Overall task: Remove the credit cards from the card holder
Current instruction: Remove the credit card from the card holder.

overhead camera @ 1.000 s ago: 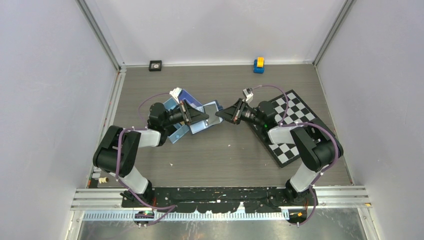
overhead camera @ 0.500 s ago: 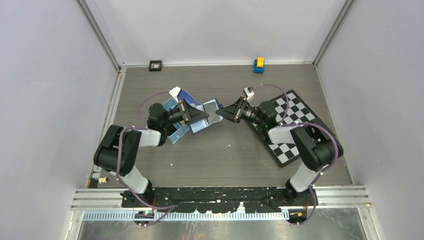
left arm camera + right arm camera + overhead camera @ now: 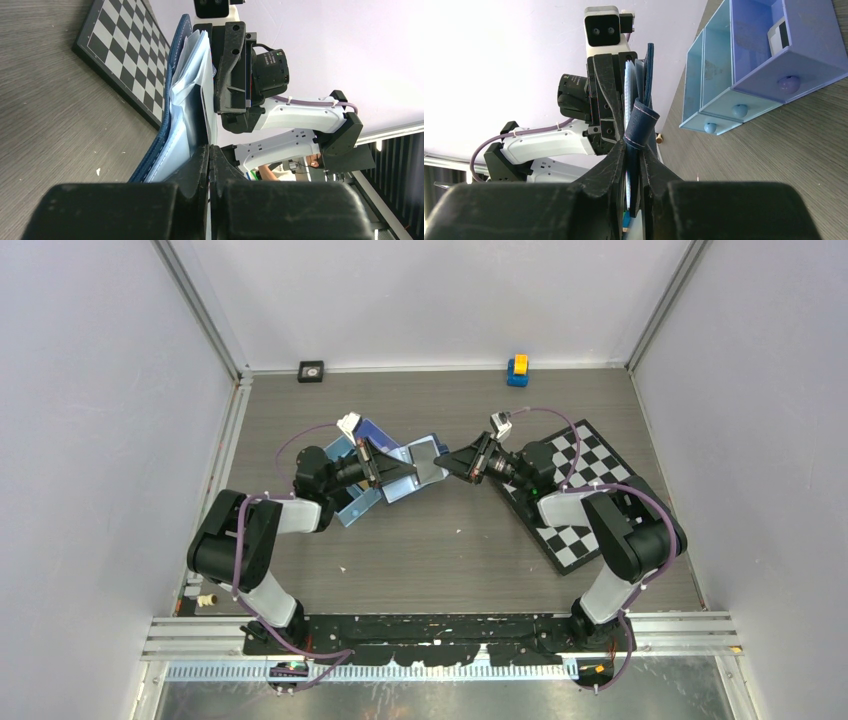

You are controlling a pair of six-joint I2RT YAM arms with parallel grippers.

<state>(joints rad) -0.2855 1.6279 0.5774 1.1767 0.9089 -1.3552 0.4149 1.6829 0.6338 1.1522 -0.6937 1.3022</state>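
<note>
Navy card holder [image 3: 642, 120] hangs mid-frame; left gripper [image 3: 209, 150] clenched on its inner leaf, right gripper [image 3: 634, 145] clamping its navy edge. No card seems drawn clear yet; extraction remains

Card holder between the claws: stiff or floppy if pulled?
Probably floppy: the card holder curls over at the right claw. Likely light: edge pinches from that and the left claw seem to carry it. Leaves fan apart, so it may splay.

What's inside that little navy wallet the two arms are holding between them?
The wallet is partly open: pale blue lining and a few thin pale layers show inside. Whether those are cards cannot be told; the pockets' depths are covered by the lining and the jaws.
</note>
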